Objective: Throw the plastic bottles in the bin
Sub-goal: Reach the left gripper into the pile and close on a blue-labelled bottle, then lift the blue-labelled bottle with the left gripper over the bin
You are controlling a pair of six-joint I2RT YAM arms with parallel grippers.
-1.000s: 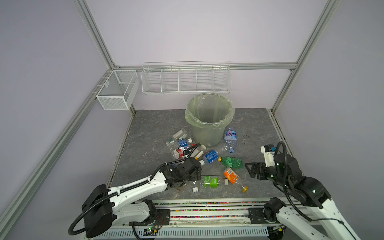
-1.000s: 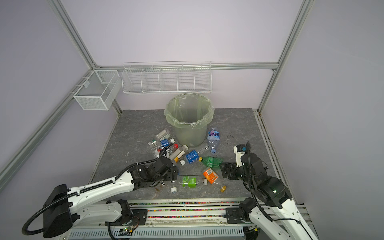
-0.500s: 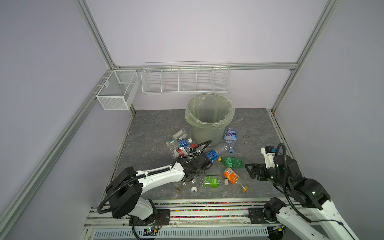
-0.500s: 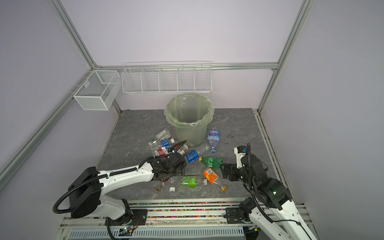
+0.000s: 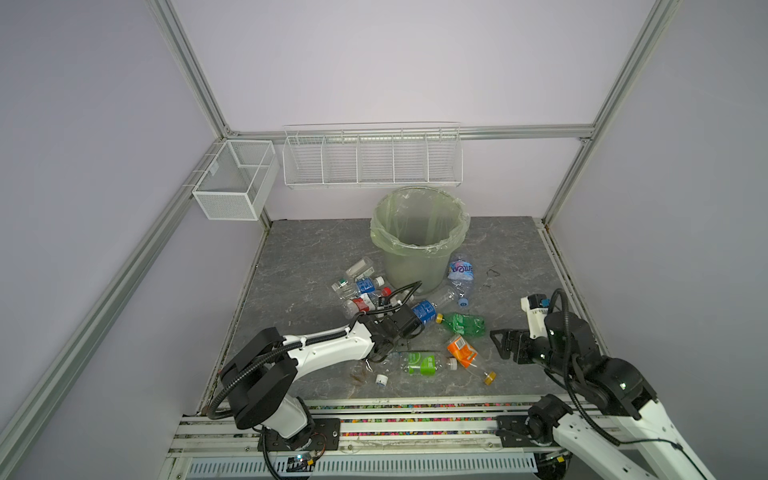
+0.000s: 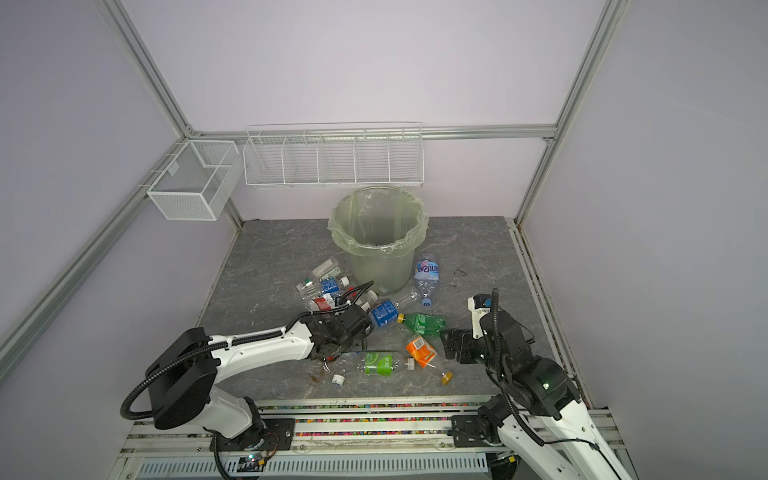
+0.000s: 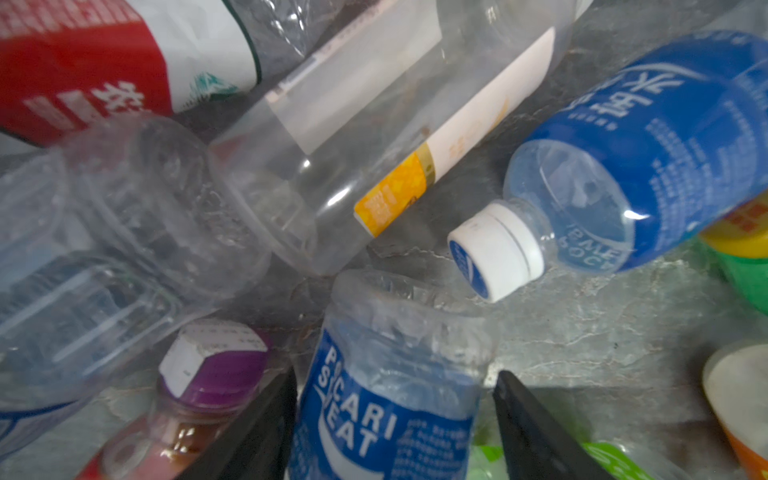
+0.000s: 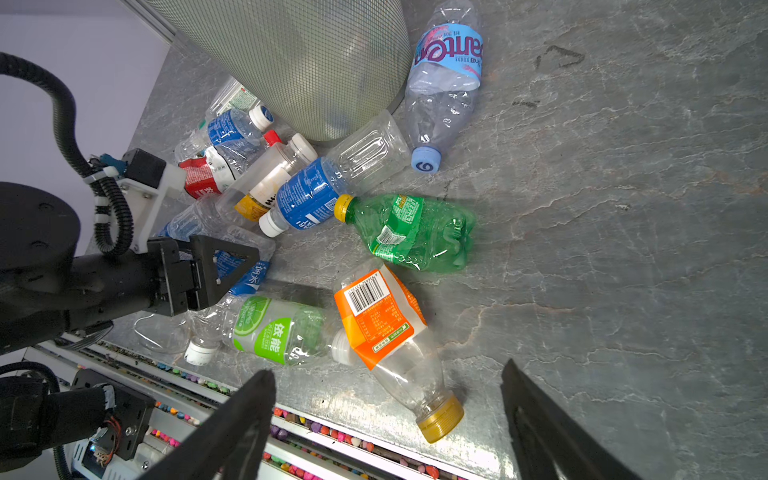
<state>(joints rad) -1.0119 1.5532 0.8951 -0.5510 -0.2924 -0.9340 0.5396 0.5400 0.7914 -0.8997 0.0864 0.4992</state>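
Several plastic bottles lie in a heap in front of the pale green bin (image 5: 409, 270) (image 6: 376, 270). My left gripper (image 7: 397, 374) (image 5: 392, 340) is low in the heap. Its jaws stand on either side of a crumpled blue-labelled bottle (image 7: 386, 407) (image 8: 249, 278): one finger touches it and the other is a little off it. My right gripper (image 8: 386, 370) (image 5: 505, 340) hangs open to the right of the heap, holding nothing, just above the orange-labelled bottle (image 8: 382, 316) (image 5: 461, 349). A green-tinted bottle (image 8: 415, 232) and a lime-labelled one (image 8: 270, 328) lie close by.
White wire baskets (image 5: 235, 178) (image 5: 372, 158) hang on the back and left walls above the bin. A white cap (image 5: 381, 380), still on its bottle, lies near the front rail (image 5: 415, 405). Another bottle (image 5: 460, 272) rests against the bin's right side.
My left arm has reached forward and to the right into the heap, and its jaws have narrowed around the blue-labelled bottle. The right arm has hardly moved.
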